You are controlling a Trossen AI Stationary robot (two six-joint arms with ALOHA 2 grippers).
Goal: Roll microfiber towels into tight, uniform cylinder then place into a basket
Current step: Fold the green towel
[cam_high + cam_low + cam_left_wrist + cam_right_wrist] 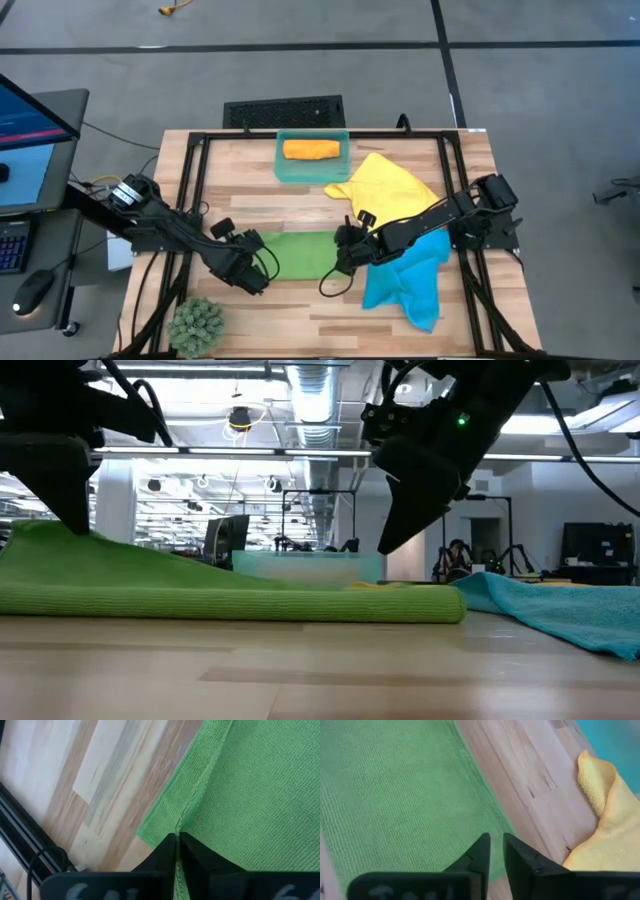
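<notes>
A green towel (297, 255) lies spread on the wooden table's middle. My left gripper (258, 280) is shut on its left end, near a corner (143, 832). My right gripper (340, 262) hovers over the towel's right edge (485, 800), fingers a little apart with nothing between them; in the low view it (388, 545) is clear above the cloth. An orange rolled towel (310, 150) lies inside the teal basket (283, 170) at the far middle. A yellow towel (390, 180) and a blue towel (410, 285) lie crumpled at the right. My left gripper pinches the green towel's stitched hem (186, 815) between its two fingers, close to a corner. The fingers slant down from above, coming from the table's left. That end (45, 540) is raised a little, and the rest of the towel lies flat on the table.
A spiky green plant ball (197, 323) sits at the near left corner. A black frame (195, 190) runs around the tabletop. Bare wood (300, 310) lies near the front edge, between the plant ball and the blue towel.
</notes>
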